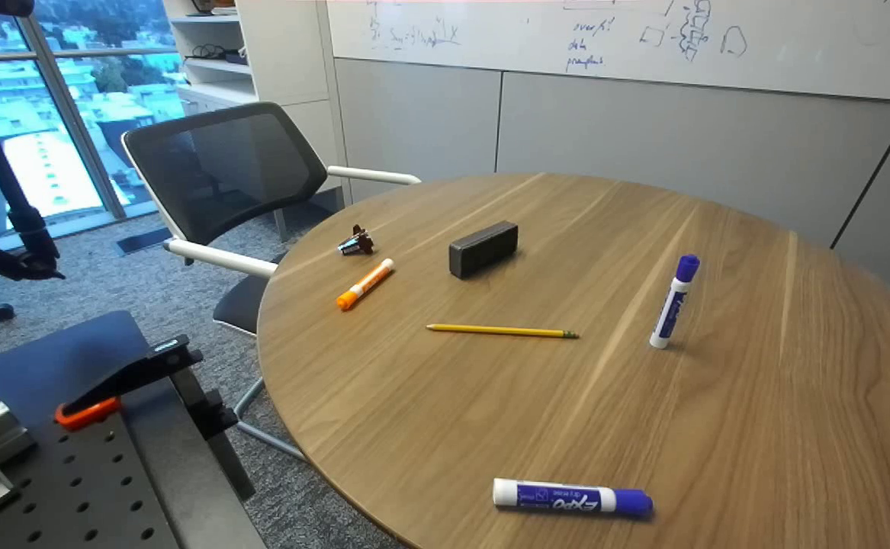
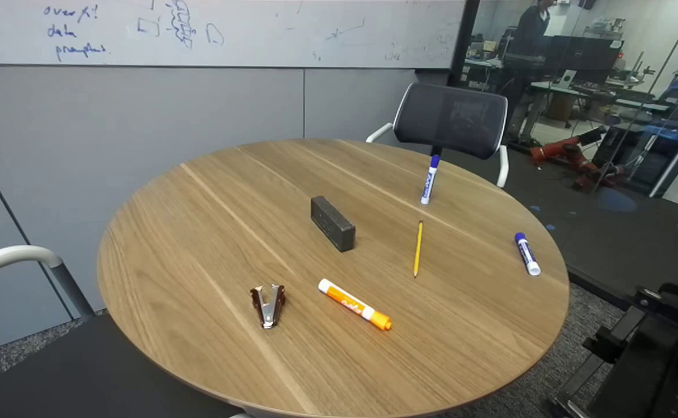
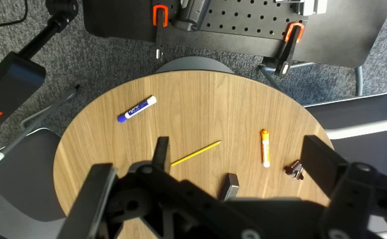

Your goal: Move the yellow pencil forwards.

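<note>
In the wrist view I'm looking down past my Robotiq gripper (image 3: 237, 146) at the round wooden table (image 3: 196, 99); its jaws are standing wide apart, one of them hiding the eraser end of the yellow pencil (image 3: 196, 153). In both exterior views the pencil is lying flat between the orange marker (image 1: 366, 284) and the upright blue-capped Expo marker (image 1: 673, 303), its sharpened tip nearer the orange marker

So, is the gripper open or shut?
The gripper is open: in the wrist view its fingers stand wide apart, table and pencil showing between them.
</note>
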Controlling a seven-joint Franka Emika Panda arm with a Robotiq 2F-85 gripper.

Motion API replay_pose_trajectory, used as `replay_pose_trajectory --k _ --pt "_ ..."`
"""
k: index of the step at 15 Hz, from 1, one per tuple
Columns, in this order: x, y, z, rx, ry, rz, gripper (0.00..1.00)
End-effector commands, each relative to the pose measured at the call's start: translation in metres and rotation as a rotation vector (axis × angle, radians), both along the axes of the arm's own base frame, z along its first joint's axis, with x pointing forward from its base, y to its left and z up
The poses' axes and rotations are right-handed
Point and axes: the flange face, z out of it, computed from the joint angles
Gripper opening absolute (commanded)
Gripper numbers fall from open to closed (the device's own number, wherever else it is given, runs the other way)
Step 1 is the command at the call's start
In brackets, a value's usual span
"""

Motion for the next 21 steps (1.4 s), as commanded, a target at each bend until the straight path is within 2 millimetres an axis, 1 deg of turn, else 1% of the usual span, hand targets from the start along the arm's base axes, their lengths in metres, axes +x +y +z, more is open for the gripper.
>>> replay_pose_trajectory --k 1,4,5,7,12,15,17,21 --pt "0.009 0.002 -0.002 0.004 0.009 -0.015 1.0" --pt "0.041 0.002 -0.011 0.03 0.007 -0.067 1.0" --pt "0.055 0.004 -0.017 0.038 0.003 -0.087 1.0" --pt "0.085 0.007 -0.035 0.048 0.002 -0.131 1.0" --pt "0.147 0.028 -0.104 0.054 0.046 -0.265 1.0" --pt "0.191 0.036 -0.135 0.067 0.083 -0.354 1.0" --pt "0.224 0.033 -0.153 0.083 0.092 -0.413 1.0" --pt "0.293 0.02 -0.194 0.104 0.114 -0.517 1.0"
